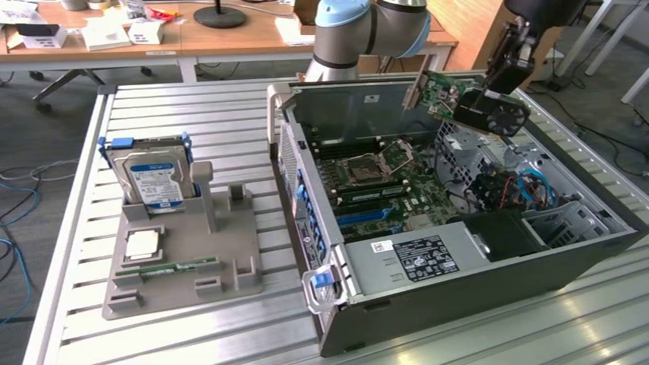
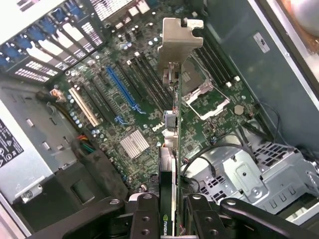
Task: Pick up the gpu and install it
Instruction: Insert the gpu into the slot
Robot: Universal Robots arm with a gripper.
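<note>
The gpu (image 1: pixel 451 91) hangs in the air over the far side of the open computer case (image 1: pixel 304 175). It is a green board with a black fan cooler and a pale metal bracket at its end. My gripper (image 1: pixel 499 85) comes down from the exterior view's upper right and is shut on the cooler end. In the wrist view the gpu (image 2: pixel 175 129) shows edge-on, its bracket (image 2: pixel 179 37) pointing away, with my gripper (image 2: pixel 172 216) clamped around it. Below it lies the motherboard (image 2: pixel 149 114) with a blue slot (image 2: pixel 122 89) beside the card's line.
Inside the case are a power supply (image 1: pixel 426 258), a CPU socket (image 1: pixel 365 169), cables (image 1: pixel 527 186) and a drive cage (image 2: pixel 249 174). On the exterior view's left a grey holder (image 1: pixel 182 258) carries a hard drive (image 1: pixel 152 179), a RAM stick (image 1: pixel 167 268) and a chip (image 1: pixel 142 243).
</note>
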